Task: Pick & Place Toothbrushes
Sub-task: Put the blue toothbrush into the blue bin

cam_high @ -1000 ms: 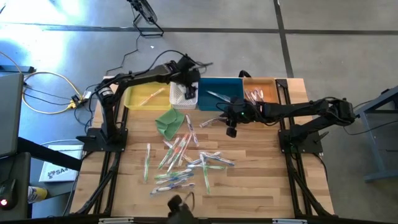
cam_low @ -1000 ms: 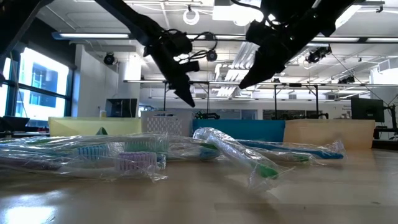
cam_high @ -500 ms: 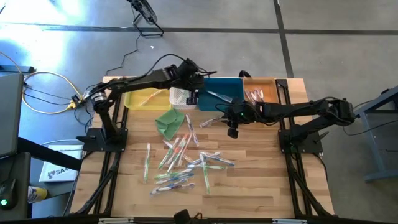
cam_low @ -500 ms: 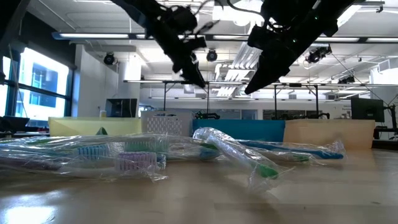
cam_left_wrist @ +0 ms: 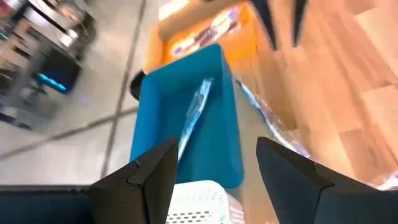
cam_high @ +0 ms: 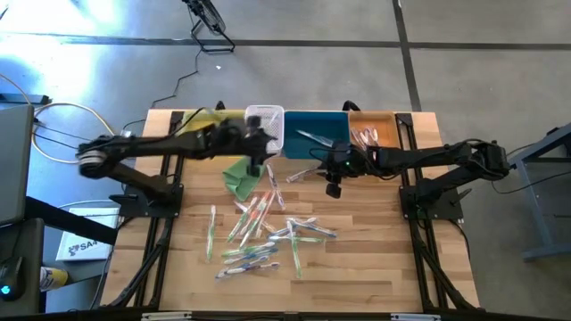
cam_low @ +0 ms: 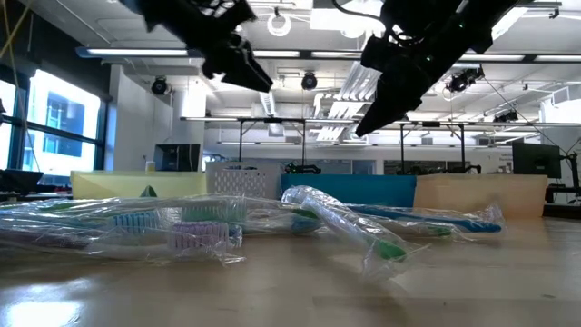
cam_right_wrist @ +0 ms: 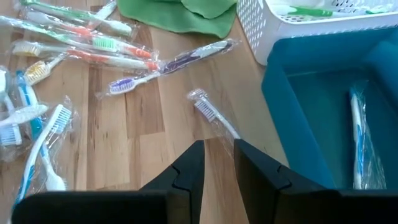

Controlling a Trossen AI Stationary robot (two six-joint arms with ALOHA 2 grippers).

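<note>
The left arm has swung away from the row of bins at the table's far edge and now reaches high across the table point(cam_high: 375, 267), its left gripper point(cam_high: 256, 150) over the green cloth point(cam_high: 239, 176), just short of the pile. Judgement: a drop-off is finished and the arm is returning for another pick.

The toothbrushes point(cam_high: 263, 234) still lie mostly in a loose scatter mid-table; one rests in the blue bin point(cam_high: 321, 134), a few in the orange bin point(cam_high: 375, 129), one green one in the white basket point(cam_right_wrist: 311, 15).

The left gripper's fingers point(cam_left_wrist: 149, 177) stand wide apart and carry nothing.

The right gripper point(cam_high: 332, 178) has not moved, hovering in front of the blue bin; its fingers point(cam_right_wrist: 186, 171) are nearly together and empty, with a wrapped toothbrush point(cam_right_wrist: 211, 115) lying on the wood just ahead of them.
</note>
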